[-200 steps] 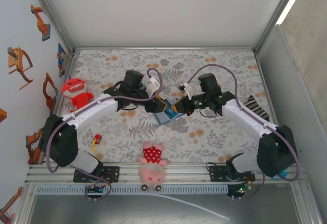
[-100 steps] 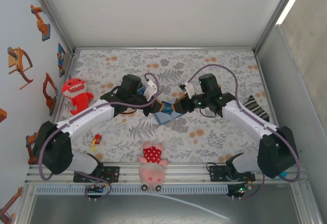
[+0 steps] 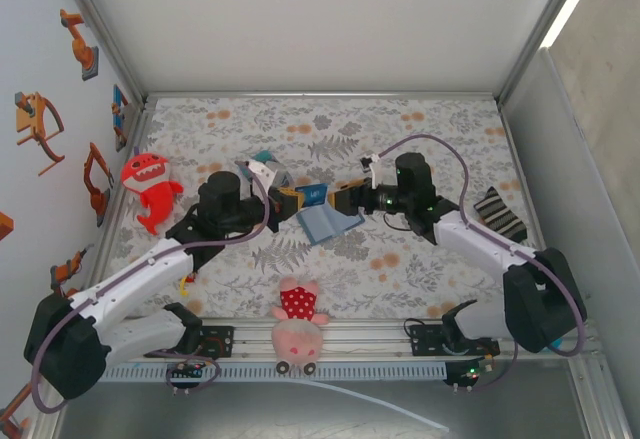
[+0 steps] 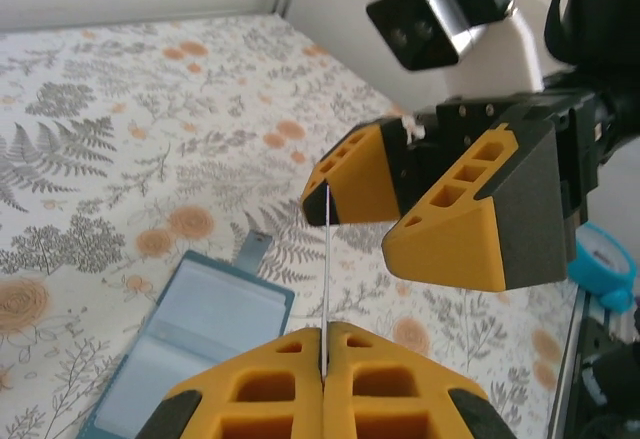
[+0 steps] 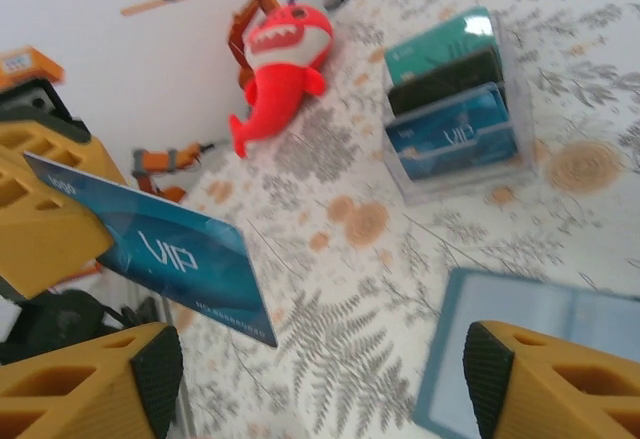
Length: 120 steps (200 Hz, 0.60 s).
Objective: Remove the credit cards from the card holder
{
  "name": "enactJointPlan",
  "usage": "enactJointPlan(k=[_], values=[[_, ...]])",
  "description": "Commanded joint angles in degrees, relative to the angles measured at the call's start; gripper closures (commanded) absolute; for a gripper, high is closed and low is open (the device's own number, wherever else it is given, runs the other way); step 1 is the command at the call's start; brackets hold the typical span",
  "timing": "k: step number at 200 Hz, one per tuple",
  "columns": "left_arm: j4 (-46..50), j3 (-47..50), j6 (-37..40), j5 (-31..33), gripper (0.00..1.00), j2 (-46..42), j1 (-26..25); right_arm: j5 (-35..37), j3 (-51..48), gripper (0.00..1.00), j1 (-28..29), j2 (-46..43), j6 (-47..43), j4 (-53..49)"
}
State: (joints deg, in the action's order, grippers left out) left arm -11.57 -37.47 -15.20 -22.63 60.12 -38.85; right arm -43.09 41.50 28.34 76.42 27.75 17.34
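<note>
The slate-blue card holder [image 3: 328,223] lies open on the floral table between the two arms; it also appears in the left wrist view [image 4: 190,334] and the right wrist view [image 5: 530,334]. My left gripper [image 3: 293,199] is shut on a blue "VIP" credit card [image 3: 313,194], held in the air just left of the holder. The left wrist view catches that card [image 4: 326,249] edge-on between the closed fingers of my left gripper [image 4: 323,331]. My right gripper [image 3: 345,200] stands open just right of the card. Nothing is between the fingers of my right gripper [image 5: 320,379], and the credit card [image 5: 175,254] floats ahead of them.
A clear stand of teal, black and blue cards [image 5: 455,109] sits behind the left arm [image 3: 262,158]. A red shark toy [image 3: 148,184] lies far left, a pink plush [image 3: 298,324] at the near edge, a small red and yellow toy [image 3: 187,277] near left, a striped sock [image 3: 502,214] right.
The right gripper opened and let go of the card. The left gripper shut on the card and drew back left with it. The holder now lies open on the table.
</note>
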Motion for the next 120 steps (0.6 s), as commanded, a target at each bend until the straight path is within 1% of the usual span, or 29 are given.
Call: enactJointPlan(k=[1,27,58,72,81,95,106,120], values=[[-7.13,1.70,-5.39,2.73,1.00,-2.14,0.40,-3.28,-1.80,0.23,0.23,1.29,8.86,15.89],[-11.92,3.88,-8.40,3.09,1.00,-2.25,0.37,-5.26,-1.57,0.23,0.55,3.28,13.23,23.46],[-15.83,4.54,-11.33,1.29,1.00,-1.06,0.43,-7.07,0.48,0.23,1.77,6.04,16.01,28.13],[-16.93,4.73,-12.35,0.97,1.00,-0.68,0.49,-7.81,1.07,0.24,1.96,6.93,17.48,31.13],[-17.41,4.86,-12.75,0.84,1.00,-0.54,0.43,-8.42,1.21,0.27,1.98,7.43,18.78,33.59],[-18.06,5.12,-13.24,0.75,1.00,-0.30,0.45,-9.56,1.78,0.35,1.98,8.36,21.30,37.25],[-18.38,5.30,-13.55,1.09,1.00,-0.18,0.45,-10.27,2.25,0.47,1.98,9.04,23.05,39.51],[-19.40,5.73,-14.12,1.31,1.00,-0.01,0.64,-11.20,2.67,0.66,1.98,9.81,24.65,41.59]])
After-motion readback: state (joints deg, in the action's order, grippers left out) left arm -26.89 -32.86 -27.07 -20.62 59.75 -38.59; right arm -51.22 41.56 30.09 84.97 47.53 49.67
